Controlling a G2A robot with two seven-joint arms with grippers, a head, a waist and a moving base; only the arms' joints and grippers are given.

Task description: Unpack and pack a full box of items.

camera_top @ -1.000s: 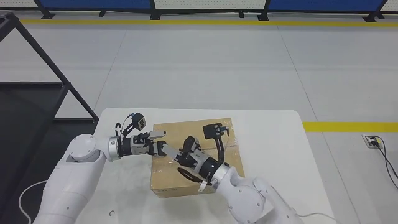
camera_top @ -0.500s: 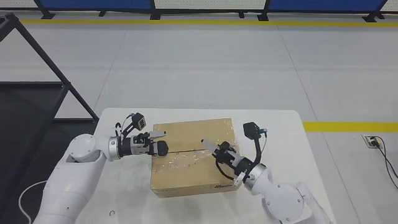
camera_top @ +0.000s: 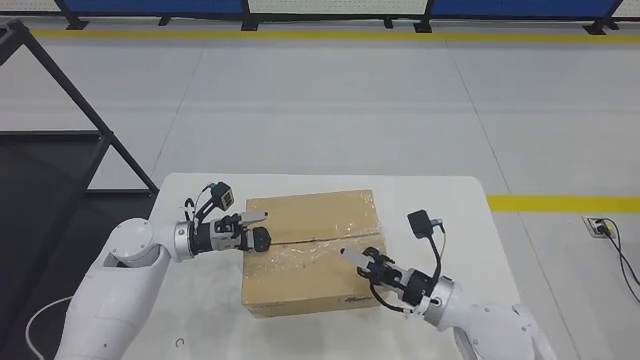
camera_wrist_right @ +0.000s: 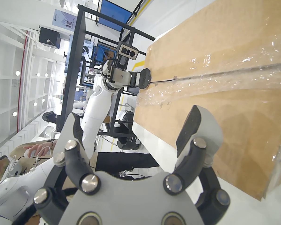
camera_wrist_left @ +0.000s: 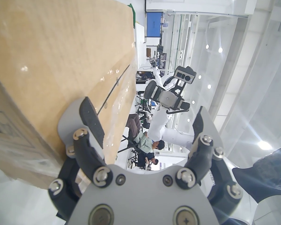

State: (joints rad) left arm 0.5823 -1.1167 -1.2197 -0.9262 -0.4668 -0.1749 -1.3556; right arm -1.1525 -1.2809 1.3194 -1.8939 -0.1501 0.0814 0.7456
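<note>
White surface (camera_top: 445, 205) holds a stiff, taped box (camera_top: 305, 278); left pincer (camera_top: 261, 232) and right pincer (camera_top: 358, 261) gape beside it; likely handhold: its seam (camera_top: 320, 241).

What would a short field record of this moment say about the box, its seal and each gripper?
box: cardboard, flaps shut, on the white table
tape: clear, wrinkled, in place along the top seam
left gripper: open, at the left end of the seam
right gripper: open, at the box's right end; contact cannot be told
unpacking: not yet begun
</note>
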